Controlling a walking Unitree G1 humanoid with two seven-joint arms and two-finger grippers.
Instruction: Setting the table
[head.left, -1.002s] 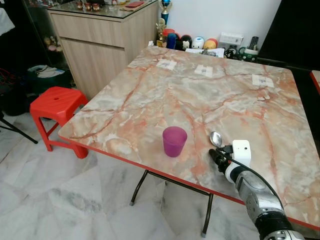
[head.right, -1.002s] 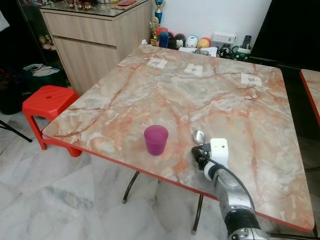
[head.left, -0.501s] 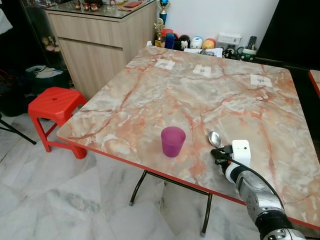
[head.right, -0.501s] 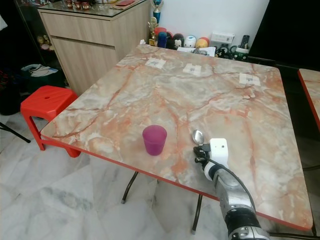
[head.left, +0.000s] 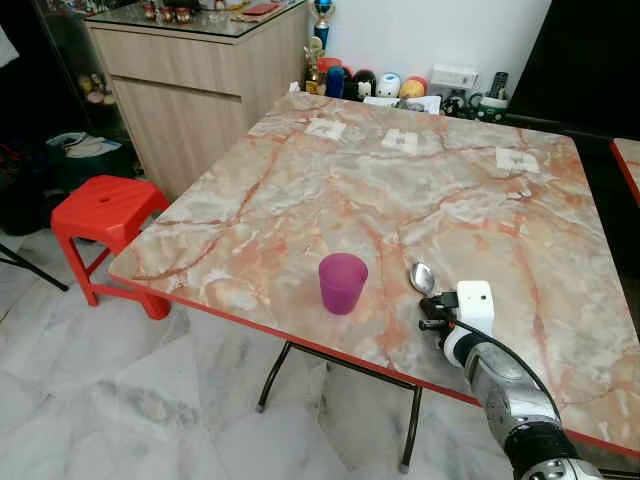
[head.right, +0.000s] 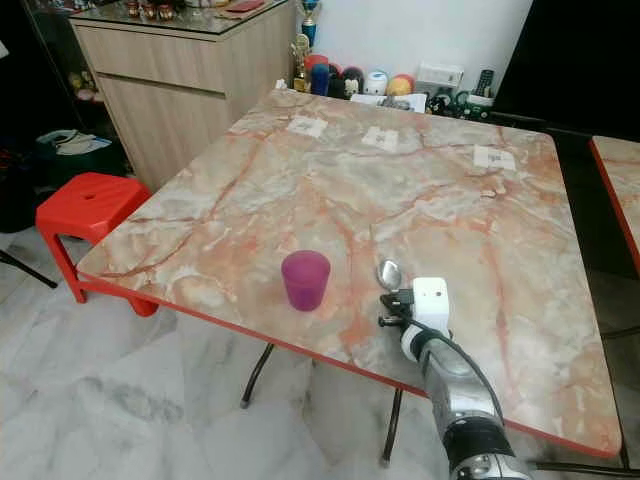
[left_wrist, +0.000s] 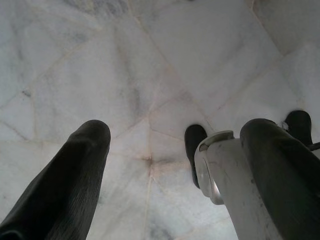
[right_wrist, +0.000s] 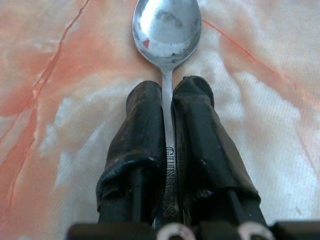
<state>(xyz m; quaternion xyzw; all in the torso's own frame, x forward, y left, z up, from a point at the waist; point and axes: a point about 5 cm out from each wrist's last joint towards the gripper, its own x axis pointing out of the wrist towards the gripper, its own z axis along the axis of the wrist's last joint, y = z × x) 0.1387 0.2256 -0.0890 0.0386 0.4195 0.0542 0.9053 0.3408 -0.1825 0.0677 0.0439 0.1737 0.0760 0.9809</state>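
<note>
A silver spoon (right_wrist: 167, 30) is squeezed by its handle between the two black fingers (right_wrist: 142, 130) of the right gripper (right_wrist: 168, 87). The jaws are nearly closed, with just the thin handle between them. The round bowl of the spoon sticks out past the fingertips and lies face up on the marble table (head.left: 400, 200), close to its near red edge. A purple cup (head.left: 342, 283) stands upright on the table, a little to the left of the jaws and not touching them. A red stool (head.left: 103, 207) is seen on the floor beside the table. The left gripper (left_wrist: 170, 150) hangs over the white floor tiles (left_wrist: 150, 60), with its fingers spread wide and nothing between them.
</note>
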